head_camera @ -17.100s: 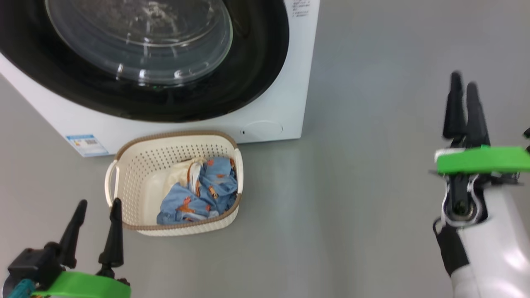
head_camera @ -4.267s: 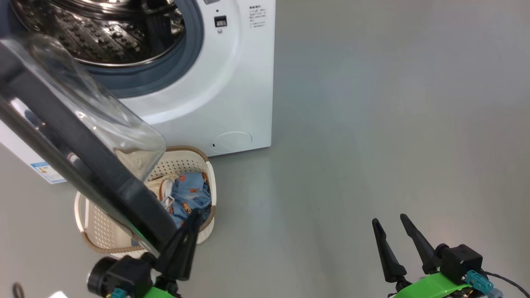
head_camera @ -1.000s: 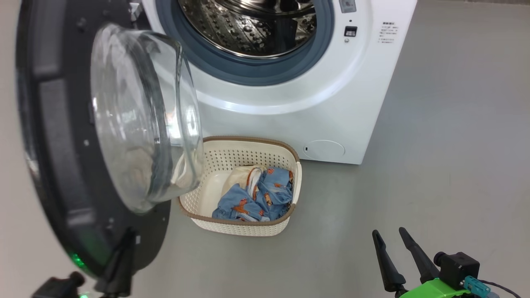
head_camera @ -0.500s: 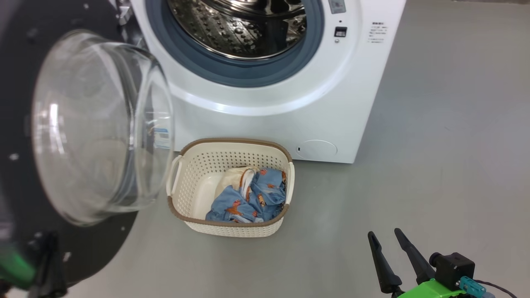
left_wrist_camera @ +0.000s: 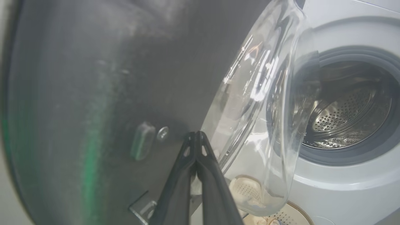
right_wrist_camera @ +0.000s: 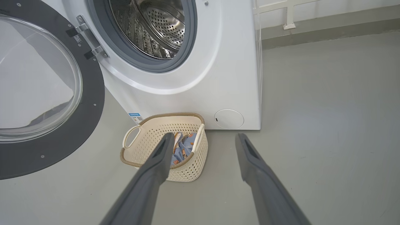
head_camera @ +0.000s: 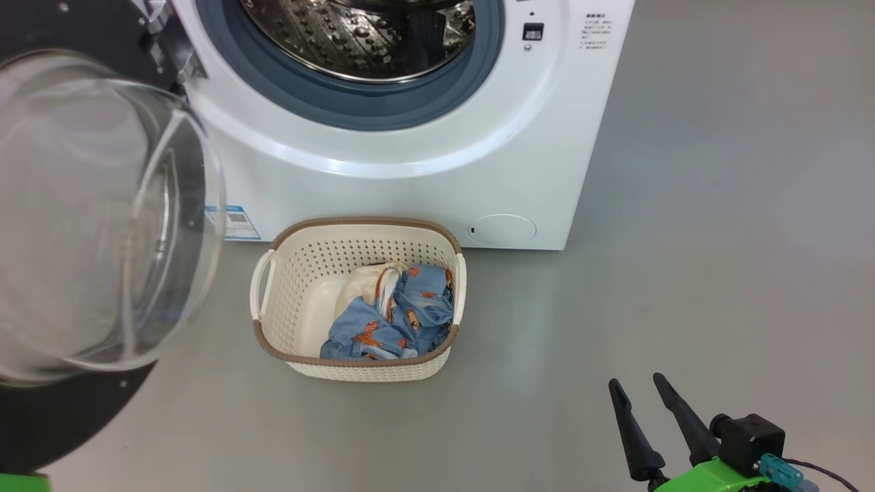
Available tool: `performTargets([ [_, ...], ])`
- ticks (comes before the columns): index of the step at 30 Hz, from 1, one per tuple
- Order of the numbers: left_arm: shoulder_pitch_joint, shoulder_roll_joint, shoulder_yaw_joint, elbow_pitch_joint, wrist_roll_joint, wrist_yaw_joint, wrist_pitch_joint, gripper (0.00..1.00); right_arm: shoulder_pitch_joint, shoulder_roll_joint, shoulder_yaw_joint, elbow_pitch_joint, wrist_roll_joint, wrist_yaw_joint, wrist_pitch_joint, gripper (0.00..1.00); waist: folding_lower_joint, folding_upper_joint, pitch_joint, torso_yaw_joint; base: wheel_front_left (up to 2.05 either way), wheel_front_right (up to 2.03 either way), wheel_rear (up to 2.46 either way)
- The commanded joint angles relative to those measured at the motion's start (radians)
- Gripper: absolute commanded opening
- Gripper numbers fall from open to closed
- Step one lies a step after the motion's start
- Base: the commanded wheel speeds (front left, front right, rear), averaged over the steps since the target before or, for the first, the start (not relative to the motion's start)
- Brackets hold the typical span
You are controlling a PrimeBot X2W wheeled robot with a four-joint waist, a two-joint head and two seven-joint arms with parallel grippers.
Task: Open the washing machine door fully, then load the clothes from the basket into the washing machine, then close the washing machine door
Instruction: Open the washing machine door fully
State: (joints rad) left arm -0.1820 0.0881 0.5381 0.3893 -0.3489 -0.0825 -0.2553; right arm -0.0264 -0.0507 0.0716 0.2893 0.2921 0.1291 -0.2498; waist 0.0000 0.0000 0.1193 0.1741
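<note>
While the washing machine door stands swung wide to the left of the drum opening, full travel cannot be confirmed; the opening step is judged at or near completion.

The left gripper is clenched, fingers pressed together with nothing between them. Its tips sit at the door's dark inner face just beside the glass bowl; contact cannot be confirmed. The right gripper is spread and empty, low on the right, well apart from the basket.

The basket sits on the floor just in front of the washing machine. The clothes are heaped in its right half, and none are loaded.

The next move calls for a spread gripper brought down onto the fabric heap, clear of the basket rim and of the door to its left.
</note>
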Motion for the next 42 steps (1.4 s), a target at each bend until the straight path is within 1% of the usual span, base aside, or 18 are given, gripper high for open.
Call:
performTargets([
  [1, -0.041, 0.062, 0.065, -0.009, -0.008, 0.006, -0.006, 0.0, -0.039, 0.001, 0.02, -0.028, -0.012, 0.002, -0.012, 1.0, 0.0, 0.0, 0.006, -0.005, 0.0, 0.0, 0.0],
  [7, -0.083, 0.084, 0.125, 0.035, 0.007, -0.013, -0.006, 0.0, -0.041, 0.001, 0.014, -0.034, -0.019, 0.002, -0.012, 1.0, 0.0, 0.0, 0.018, -0.006, 0.0, 0.0, 0.0],
  [11, -0.127, 0.114, 0.169, 0.077, 0.022, -0.023, -0.006, 0.0, -0.049, 0.001, 0.013, -0.035, -0.025, 0.002, -0.012, 1.0, 0.0, 0.0, 0.027, -0.007, 0.0, 0.0, 0.0],
  [19, -0.197, 0.178, 0.22, 0.157, 0.067, -0.038, -0.006, 0.0, -0.056, 0.001, 0.014, -0.031, -0.04, 0.002, -0.012, 1.0, 0.0, 0.0, 0.035, -0.016, 0.0, 0.0, 0.0],
  [26, -0.22, 0.194, 0.24, 0.192, 0.103, -0.044, -0.006, 0.0, -0.059, 0.001, 0.021, -0.026, -0.04, 0.002, -0.012, 1.0, 0.0, 0.0, 0.031, -0.029, 0.0, 0.0, 0.0],
  [33, -0.198, 0.161, 0.23, 0.151, 0.128, -0.047, -0.006, 0.0, -0.056, 0.001, 0.026, -0.025, -0.03, 0.002, -0.012, 1.0, 0.0, 0.0, 0.019, -0.037, 0.0, 0.0, 0.0],
  [42, -0.103, 0.09, 0.135, -0.003, 0.103, -0.048, -0.006, 0.0, -0.042, 0.001, 0.023, -0.027, -0.019, 0.002, -0.012, 1.0, 0.0, 0.0, 0.003, -0.03, 0.0, 0.0, 0.0],
])
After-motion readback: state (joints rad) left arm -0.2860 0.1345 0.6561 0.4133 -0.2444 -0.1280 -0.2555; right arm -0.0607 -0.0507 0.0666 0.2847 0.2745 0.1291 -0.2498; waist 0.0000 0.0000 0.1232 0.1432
